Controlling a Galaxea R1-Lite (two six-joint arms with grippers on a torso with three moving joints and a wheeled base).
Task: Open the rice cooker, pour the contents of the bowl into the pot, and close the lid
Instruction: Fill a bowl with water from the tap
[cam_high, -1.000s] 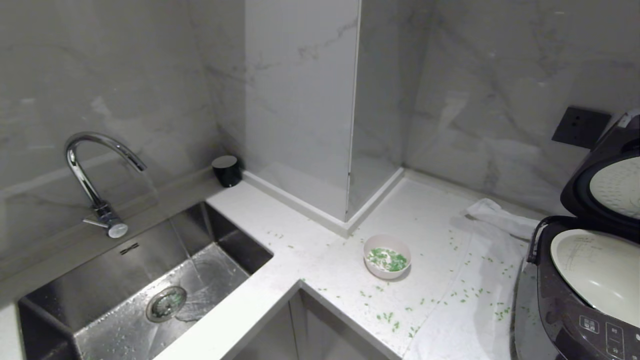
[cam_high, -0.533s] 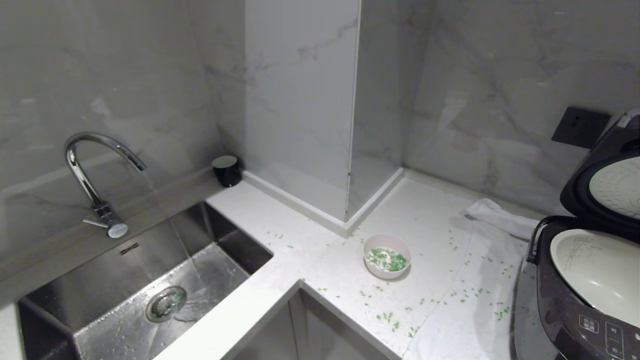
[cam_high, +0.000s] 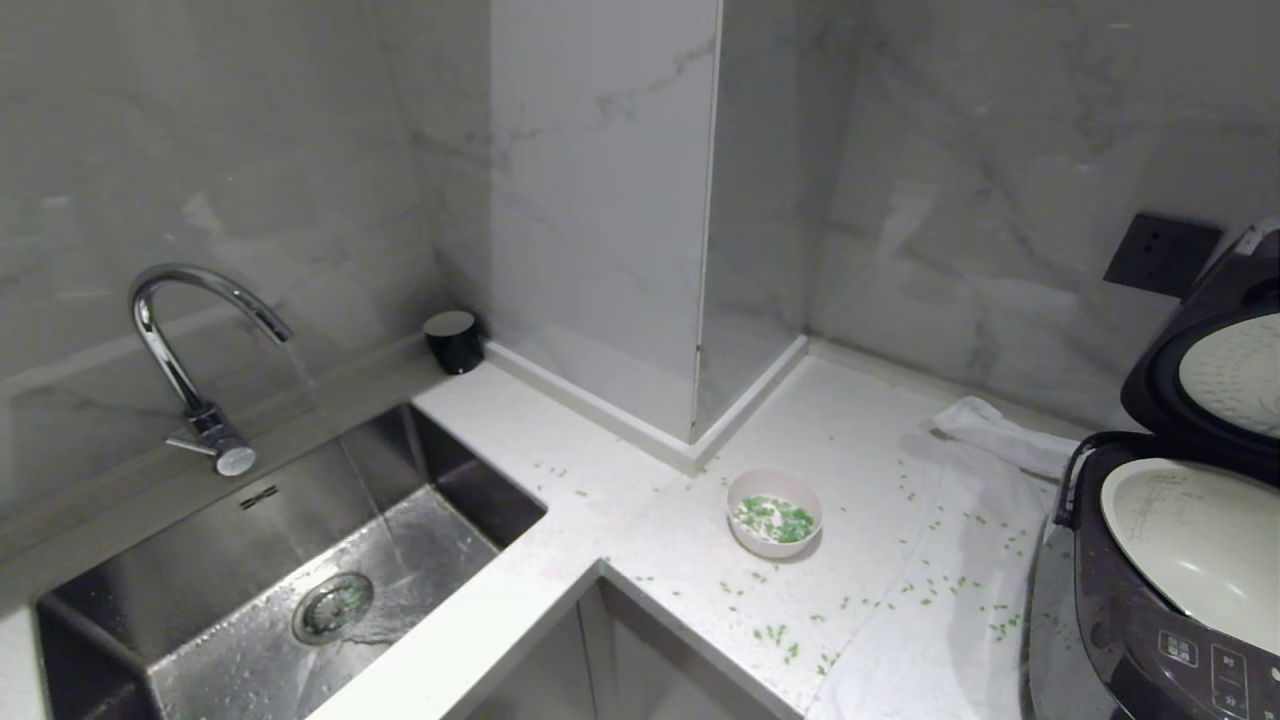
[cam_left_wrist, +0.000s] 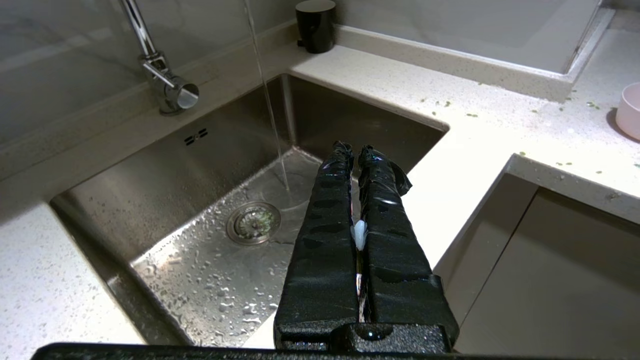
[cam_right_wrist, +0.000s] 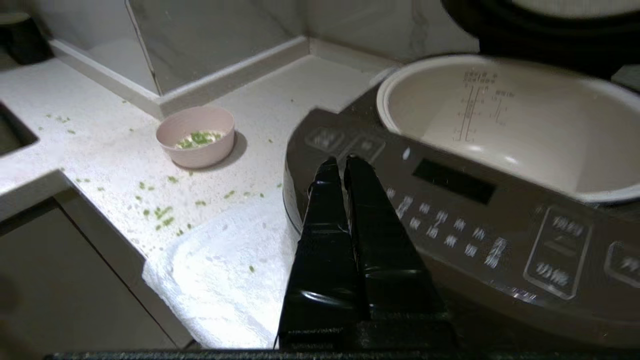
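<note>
the lid (cam_high: 1215, 365) stands open, the pot (cam_right_wrist: 505, 120) bare — pouring comes next. the bowl (cam_high: 773, 512) of green bits (cam_high: 775, 519) sits on the bench (cam_high: 880, 480), untouched. both hands pressed together, empty: left hand (cam_left_wrist: 356, 150) over the sink (cam_left_wrist: 215, 200), right hand (cam_right_wrist: 342, 164) before the rice cooker (cam_right_wrist: 450, 215) — one must spread and reach for the bowl.

bowl (cam_high: 773, 511): alone on bench (cam_high: 860, 440), open all round, top clear
pot (cam_high: 1195, 545): mouth uncovered; lid (cam_high: 1215, 375) upright behind, blocks back side
wall pillar (cam_high: 600, 200): juts out just behind bowl
towel (cam_high: 985, 560): flat btwn bowl & cooker (cam_high: 1130, 640)
sink (cam_high: 290, 570): drop-off well left of bowl
</note>
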